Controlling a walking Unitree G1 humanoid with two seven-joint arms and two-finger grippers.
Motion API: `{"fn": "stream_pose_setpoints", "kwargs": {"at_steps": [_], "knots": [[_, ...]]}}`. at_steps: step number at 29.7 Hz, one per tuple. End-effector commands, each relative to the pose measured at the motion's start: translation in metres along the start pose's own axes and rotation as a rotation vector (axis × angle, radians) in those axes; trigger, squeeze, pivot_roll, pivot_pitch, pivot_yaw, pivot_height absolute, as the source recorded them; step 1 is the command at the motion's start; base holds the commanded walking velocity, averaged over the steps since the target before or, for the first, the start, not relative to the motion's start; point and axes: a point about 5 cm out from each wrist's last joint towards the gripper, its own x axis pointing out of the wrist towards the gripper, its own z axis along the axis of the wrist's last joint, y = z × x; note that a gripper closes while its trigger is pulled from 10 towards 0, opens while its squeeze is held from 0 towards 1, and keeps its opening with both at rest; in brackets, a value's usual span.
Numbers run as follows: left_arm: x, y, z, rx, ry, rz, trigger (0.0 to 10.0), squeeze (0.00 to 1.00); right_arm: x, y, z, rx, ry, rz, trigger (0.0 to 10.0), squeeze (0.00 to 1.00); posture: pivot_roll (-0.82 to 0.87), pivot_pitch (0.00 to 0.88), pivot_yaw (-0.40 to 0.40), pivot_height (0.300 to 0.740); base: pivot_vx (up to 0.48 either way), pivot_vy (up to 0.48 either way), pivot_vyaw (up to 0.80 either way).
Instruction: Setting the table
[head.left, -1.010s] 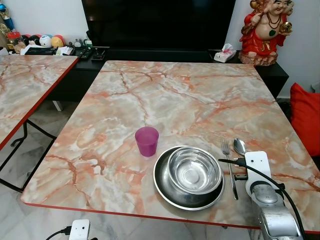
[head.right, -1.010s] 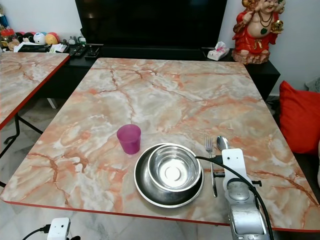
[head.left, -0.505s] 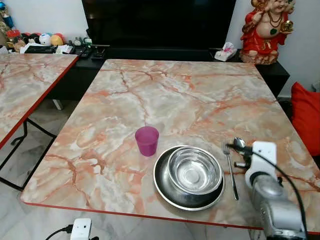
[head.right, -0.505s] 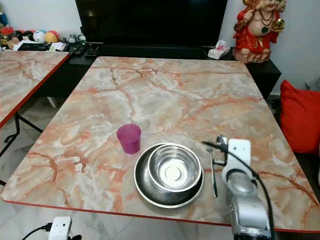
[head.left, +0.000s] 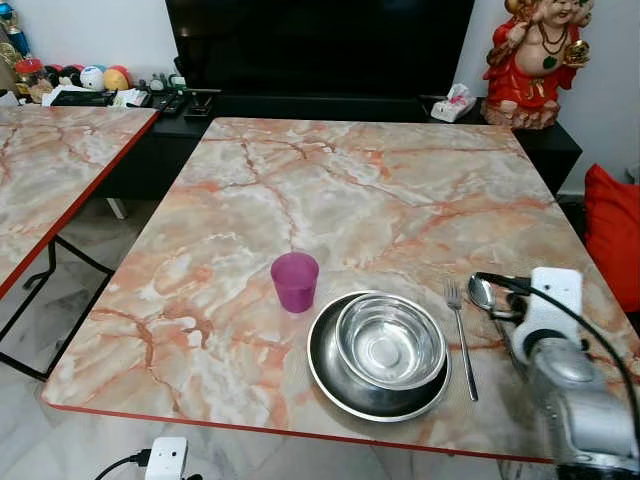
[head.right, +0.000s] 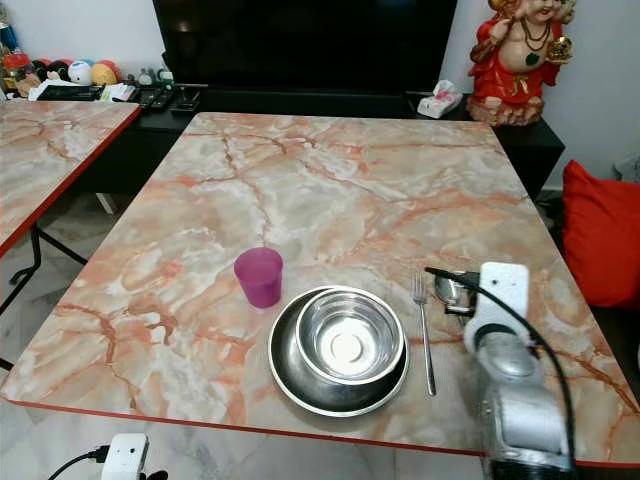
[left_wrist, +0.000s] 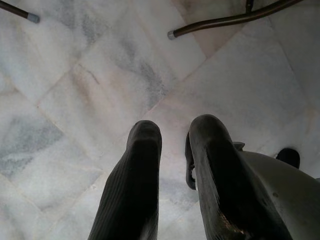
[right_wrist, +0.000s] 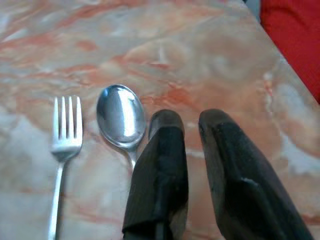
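On the marble table (head.left: 350, 190), near its front edge, a steel bowl (head.left: 390, 342) sits in a steel plate (head.left: 325, 375). A purple cup (head.left: 294, 281) stands just left of and behind them. A fork (head.left: 460, 335) lies right of the plate, with a spoon (head.left: 481, 292) beside it. My right arm (head.left: 565, 390) reaches over the table's front right corner. In the right wrist view my right gripper (right_wrist: 192, 120) is open by a narrow gap, empty, just beside the spoon (right_wrist: 120, 117); the spoon's handle runs under one finger (right_wrist: 162, 165). My left gripper (left_wrist: 172, 132) hangs over the floor.
A second marble table (head.left: 50, 170) stands to the left across a floor gap. Behind are a black TV cabinet (head.left: 300, 105) with a tissue pack (head.left: 455, 102) and a red statue (head.left: 530, 60). A red cushion (head.left: 612, 230) is at the right. A white part of my left gripper shows above the floor.
My right arm has swung to the right, off the fork and spoon handles and toward the table's right edge. The spoon and fork stay where they lay.
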Motion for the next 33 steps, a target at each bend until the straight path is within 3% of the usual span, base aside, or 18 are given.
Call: {"fn": "stream_pose_setpoints", "kwargs": {"at_steps": [1,8,10,23,33], "knots": [[-0.001,0.001,-0.005,0.007,0.020,-0.005,10.0,0.00,0.000,-0.003,-0.008,-0.050,0.027,0.056,10.0,0.00,0.03,0.000,0.001,0.740,0.000,0.000,0.00],[-0.001,0.002,-0.005,0.010,0.023,-0.004,10.0,0.00,-0.001,-0.037,-0.014,-0.090,0.068,0.099,10.0,0.00,0.02,0.000,0.007,0.740,0.000,0.000,0.00],[-0.001,0.001,-0.005,0.011,0.024,-0.004,10.0,0.00,-0.002,-0.039,-0.019,-0.092,0.087,0.158,10.0,0.00,0.02,0.000,0.007,0.740,0.000,0.000,0.00],[-0.001,0.004,-0.002,0.019,0.016,-0.004,10.0,0.00,-0.012,-0.043,-0.059,-0.142,0.226,0.258,10.0,0.00,0.02,0.000,0.014,0.740,0.000,0.000,0.00],[-0.001,0.004,-0.002,0.030,0.014,-0.008,10.0,0.00,-0.016,-0.040,-0.064,-0.176,0.244,0.284,10.0,0.00,0.02,0.000,0.019,0.740,0.000,0.000,0.00]]}}
